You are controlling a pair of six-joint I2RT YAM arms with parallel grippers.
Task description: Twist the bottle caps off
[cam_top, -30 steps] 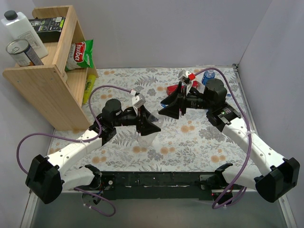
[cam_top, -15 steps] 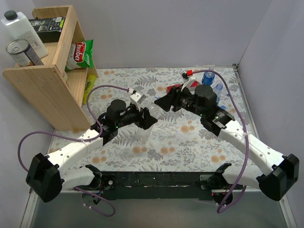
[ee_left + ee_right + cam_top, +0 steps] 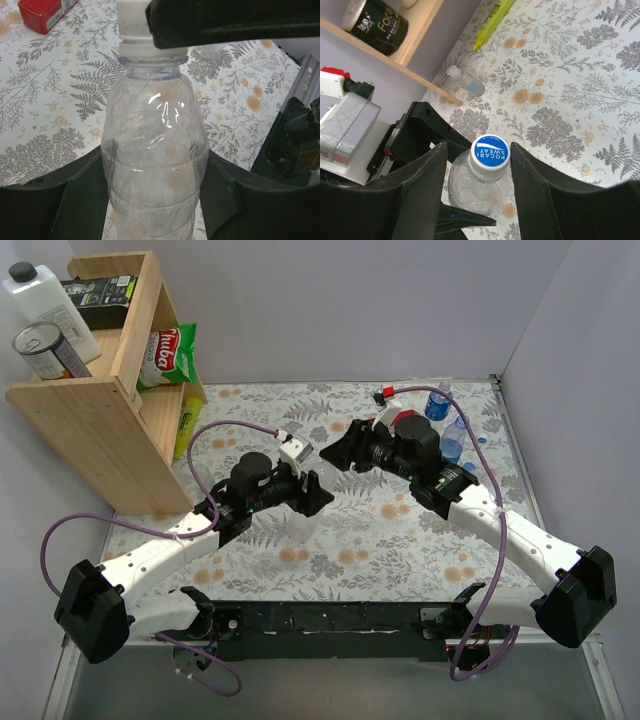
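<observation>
Cap [image 3: 490, 156] between spread right gripper [image 3: 479, 147] fingers; left gripper [image 3: 155, 196] clamps bottle [image 3: 155, 145]

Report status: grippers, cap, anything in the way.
Left gripper shut on bottle body. Right gripper open, straddling cap, not clamped. Cap screwed on. Nothing blocking it.

The nearest bottle cap [image 3: 490, 151] is a small round screw cap with white ribbed sides and a blue top printed "POCARI SWEAT". It sits level and screwed down on the neck of an upright clear bottle [image 3: 154, 165], above a white collar ring. It stands between the fingers of the right gripper [image 3: 477, 147], one just beside it and the other a little apart.

Two more whitish caps [image 3: 445, 389] [image 3: 461, 424] top small bottles near the far right corner. They are too small to show detail.

A fourth cap [image 3: 451, 70] closes a blue-labelled bottle standing upright.
</observation>
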